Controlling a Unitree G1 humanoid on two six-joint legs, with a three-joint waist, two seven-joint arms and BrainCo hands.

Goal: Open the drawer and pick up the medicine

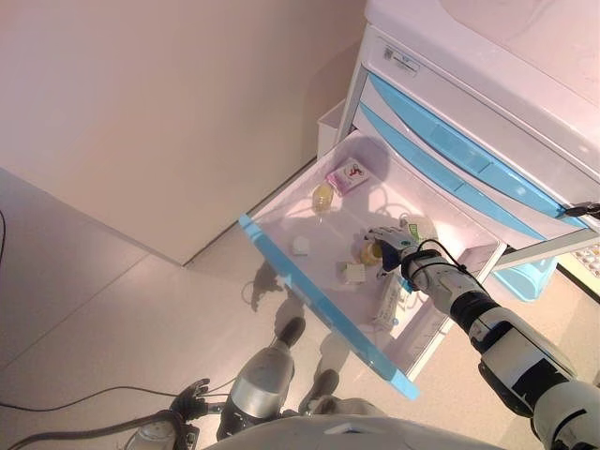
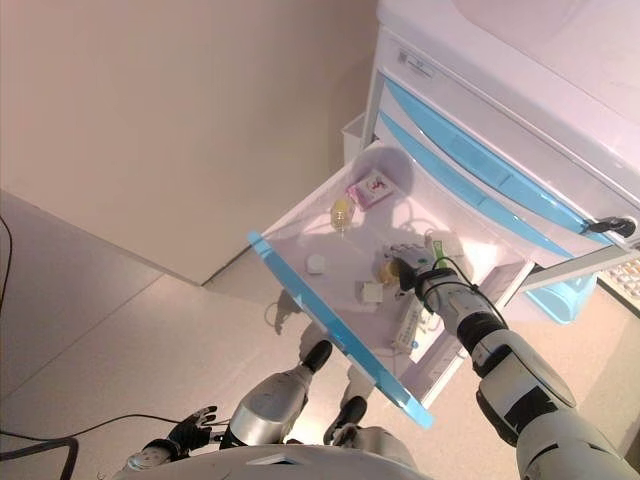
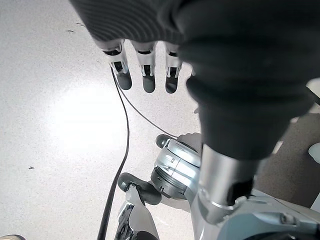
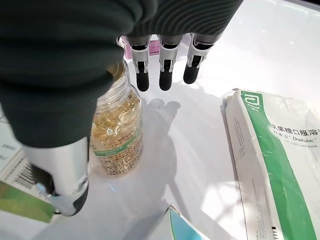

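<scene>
Bottle (image 4: pixel 117 135) (yellow capsules) stands in the open drawer (image 1: pixel 281 251); right hand (image 4: pixel 75 90), fingers straight, hovers beside the bottle; left hand (image 3: pixel 150 75) relaxed, away from it.

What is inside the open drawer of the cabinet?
The open drawer holds a pink box, a yellow bottle, small white boxes, a white-green sachet and a jar of yellow capsules beside the open right hand, which covers part of the drawer's bottom.
</scene>
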